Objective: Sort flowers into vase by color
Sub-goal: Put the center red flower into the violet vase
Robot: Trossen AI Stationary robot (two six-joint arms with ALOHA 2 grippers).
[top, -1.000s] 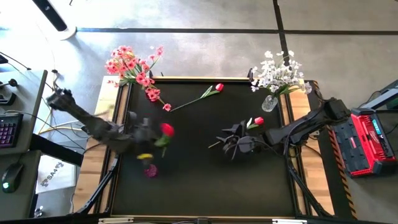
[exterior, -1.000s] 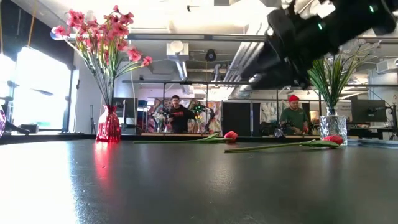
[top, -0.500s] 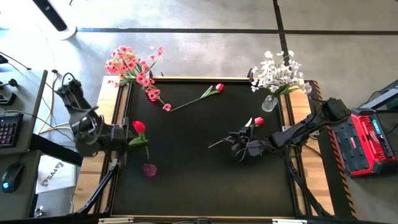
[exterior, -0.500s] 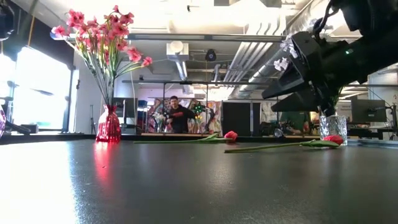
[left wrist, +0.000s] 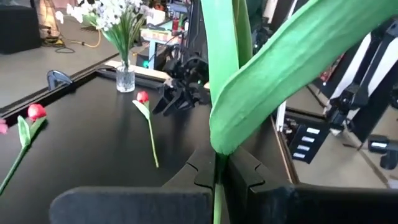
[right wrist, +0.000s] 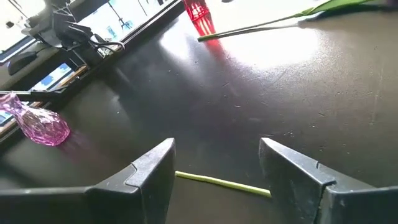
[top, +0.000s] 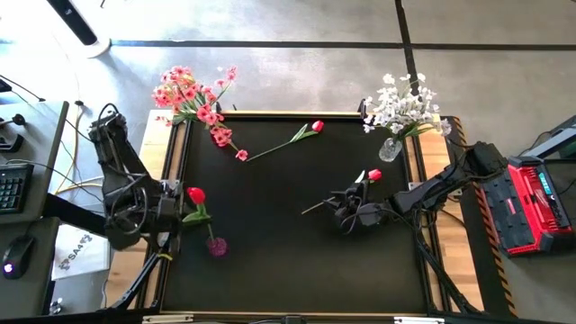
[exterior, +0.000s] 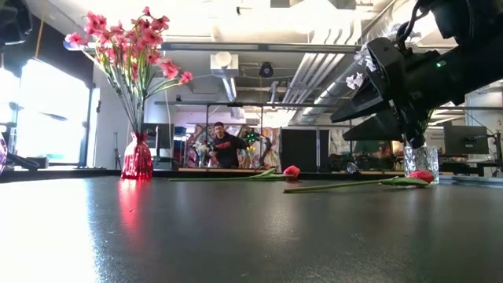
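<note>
My left gripper (top: 180, 213) is at the table's left edge, shut on a red tulip (top: 195, 195) with a broad green leaf (left wrist: 280, 62). A small pink vase (top: 217, 246) stands just beside it on the near side. My right gripper (right wrist: 217, 165) is open and low over the table's middle right. Its fingers stand on either side of the bare stem end (right wrist: 221, 182) of a second red tulip (top: 373, 175), which lies flat. A third tulip (top: 317, 127) lies near the far edge. Pink flowers stand in a red vase (exterior: 137, 157), white flowers in a clear vase (top: 390, 148). My left gripper pinches the tulip's thin stem (left wrist: 217, 186) between its two fingers, just under the base of the leaf. The fingers reach in about level from the table's left side and lie across the stem. The tulip is lifted clear of the table, bloom up and tilted.
The black mat has a raised frame (top: 297, 114) around it. The red vase with pink flowers is at the far left corner and the clear vase at the far right corner. People stand in the room beyond the table (exterior: 226, 145). The near half of the mat is bare.
My left gripper has carried the red tulip from the mat's left part toward the table's left edge, turning as it went; the bloom now stands near the pink vase. My right gripper has sunk toward the lying tulip's stem and rolled a little, then kept still, staying open.
</note>
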